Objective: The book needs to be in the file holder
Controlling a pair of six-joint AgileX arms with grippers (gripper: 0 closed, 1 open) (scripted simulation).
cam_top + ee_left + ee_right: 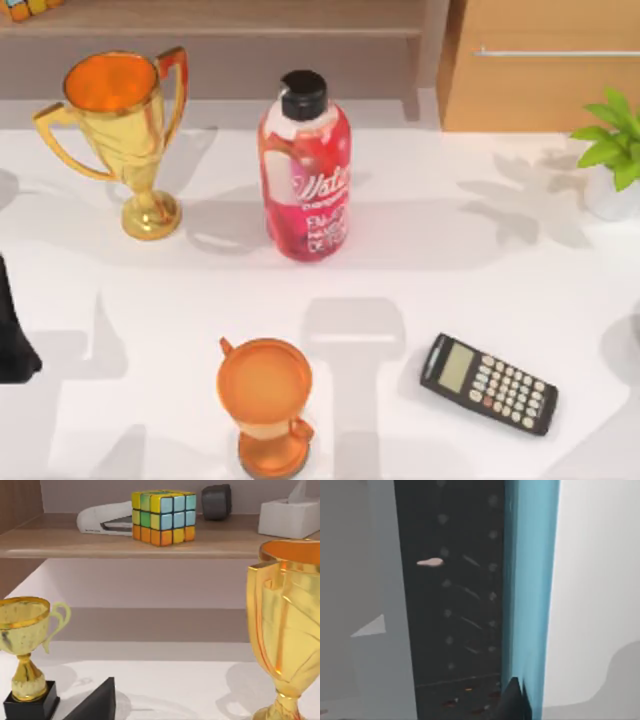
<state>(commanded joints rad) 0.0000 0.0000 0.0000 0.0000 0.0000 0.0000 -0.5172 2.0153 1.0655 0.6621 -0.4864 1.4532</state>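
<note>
The right wrist view looks close up at the book's pale blue-teal side (530, 580), which runs upright through the picture. A dark spotted face (455, 605), apparently the book's cover, lies right beside it. A black tip of my right gripper (514, 700) sits against the teal side at its near end. A black wedge of my left gripper (95, 702) hangs low over the white table, between a small trophy (25, 645) and a large gold trophy (285, 630).
On the table stand a gold trophy (125, 135), a red bottle (305, 170), an orange cup (265, 400), a black calculator (488, 383) and a plant (615, 150). A black shape (15, 330) juts in at the left edge. A shelf holds a colour cube (163, 517).
</note>
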